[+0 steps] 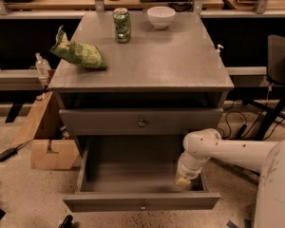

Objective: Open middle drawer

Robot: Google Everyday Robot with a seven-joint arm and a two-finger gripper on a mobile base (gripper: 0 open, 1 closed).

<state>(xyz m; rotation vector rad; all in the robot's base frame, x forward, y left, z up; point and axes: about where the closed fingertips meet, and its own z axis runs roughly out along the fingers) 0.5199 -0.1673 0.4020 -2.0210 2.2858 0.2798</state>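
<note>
The middle drawer [141,201] stands pulled far out from the grey cabinet [142,77]. Its flat front with a small round knob [142,206] faces the camera, and its inside looks bare. Above it the top drawer [104,122], also with a round knob, is shut or nearly so. My white arm [228,151] reaches in from the right. The gripper [183,181] hangs down inside the open drawer, near its right wall and close behind the front panel.
On the cabinet top lie a green chip bag [78,53], a green can [122,25] and a white bowl [160,16]. A cardboard box [50,148] and cables sit on the floor at left. A dark chair [279,75] stands at right.
</note>
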